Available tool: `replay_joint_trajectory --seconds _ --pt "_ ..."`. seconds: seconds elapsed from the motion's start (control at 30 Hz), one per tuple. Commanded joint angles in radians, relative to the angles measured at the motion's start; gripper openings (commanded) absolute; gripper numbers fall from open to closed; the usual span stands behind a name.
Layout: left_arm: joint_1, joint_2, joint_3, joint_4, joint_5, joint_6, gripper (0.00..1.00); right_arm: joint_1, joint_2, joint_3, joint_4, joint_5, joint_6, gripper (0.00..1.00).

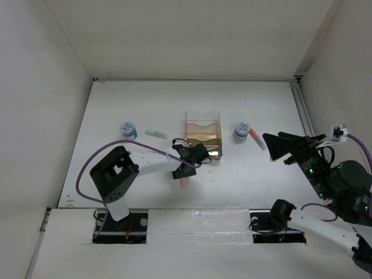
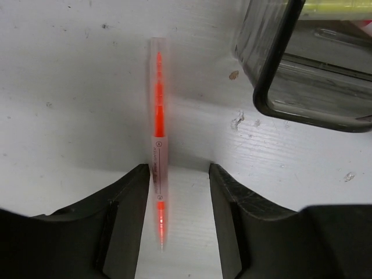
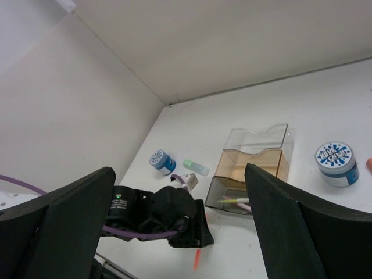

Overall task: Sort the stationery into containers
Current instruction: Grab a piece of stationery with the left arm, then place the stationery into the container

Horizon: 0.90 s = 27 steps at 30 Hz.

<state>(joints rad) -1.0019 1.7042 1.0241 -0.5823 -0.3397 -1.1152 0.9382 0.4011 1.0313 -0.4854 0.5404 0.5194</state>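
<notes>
A thin red pen (image 2: 158, 116) lies on the white table, its middle between the fingers of my left gripper (image 2: 177, 171). The pen rests against the left finger, and a gap separates it from the right finger. From above, the left gripper (image 1: 182, 172) hangs over the pen (image 1: 182, 185), just in front of the clear organizer (image 1: 203, 136). A yellow pen and a pink pen (image 3: 235, 201) lie in its dark front compartment. My right gripper (image 1: 269, 145) hovers open and holds nothing, raised at the right.
Two blue patterned rolls (image 1: 128, 129) (image 1: 242, 130) stand left and right of the organizer. A green marker (image 1: 156, 133) lies near the left roll. A white-orange marker (image 1: 257, 138) lies by the right roll. White walls enclose the table.
</notes>
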Motion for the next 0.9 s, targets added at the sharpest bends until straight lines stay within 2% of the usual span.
replay_joint_trajectory --seconds 0.0,0.17,0.2,0.27,0.37,0.47,0.5,0.53,0.6,0.67,0.7,0.73,0.8,0.87 --pt "-0.004 0.005 -0.019 -0.04 -0.022 -0.049 0.41 0.01 -0.008 0.001 0.051 -0.014 -0.015 1.0" --pt "0.034 -0.063 -0.13 0.01 0.017 -0.06 0.15 0.01 -0.008 0.001 0.051 -0.023 -0.015 1.0" --pt "0.034 -0.078 -0.15 0.024 0.018 -0.06 0.0 0.01 -0.008 0.001 0.051 -0.023 -0.015 1.0" --pt "0.048 -0.128 -0.197 0.036 0.028 -0.069 0.0 0.01 -0.008 0.001 0.051 -0.023 -0.015 1.0" --pt "0.048 -0.179 -0.187 0.006 -0.001 -0.08 0.0 0.01 -0.018 0.001 0.051 -0.023 -0.015 1.0" --pt "0.034 -0.265 -0.118 -0.106 -0.112 -0.037 0.0 0.01 -0.018 0.01 0.042 -0.023 -0.015 1.0" --pt "0.034 -0.302 -0.046 -0.141 -0.154 -0.008 0.0 0.01 -0.018 0.01 0.042 -0.023 -0.015 1.0" --pt "0.034 -0.32 -0.009 -0.19 -0.221 0.035 0.0 0.01 -0.018 0.01 0.042 -0.023 -0.015 1.0" --pt "0.034 -0.353 0.09 -0.191 -0.265 0.156 0.0 0.01 -0.018 0.01 0.042 -0.023 -0.015 1.0" --pt "0.06 -0.4 0.132 -0.119 -0.274 0.378 0.0 0.01 -0.018 0.01 0.042 -0.023 -0.015 1.0" --pt "0.071 -0.416 0.142 -0.067 -0.242 0.476 0.0 0.01 -0.018 0.01 0.042 -0.023 -0.015 1.0" --pt "0.088 -0.435 0.154 0.04 -0.149 0.668 0.0 0.01 -0.018 0.01 0.042 -0.023 -0.015 1.0" --pt "0.098 -0.436 0.154 0.131 -0.034 0.852 0.0 0.01 -0.018 0.01 0.042 -0.014 -0.024 1.0" --pt "0.109 -0.39 0.224 0.157 0.037 0.97 0.0 0.01 -0.018 0.01 0.042 -0.014 -0.024 1.0"
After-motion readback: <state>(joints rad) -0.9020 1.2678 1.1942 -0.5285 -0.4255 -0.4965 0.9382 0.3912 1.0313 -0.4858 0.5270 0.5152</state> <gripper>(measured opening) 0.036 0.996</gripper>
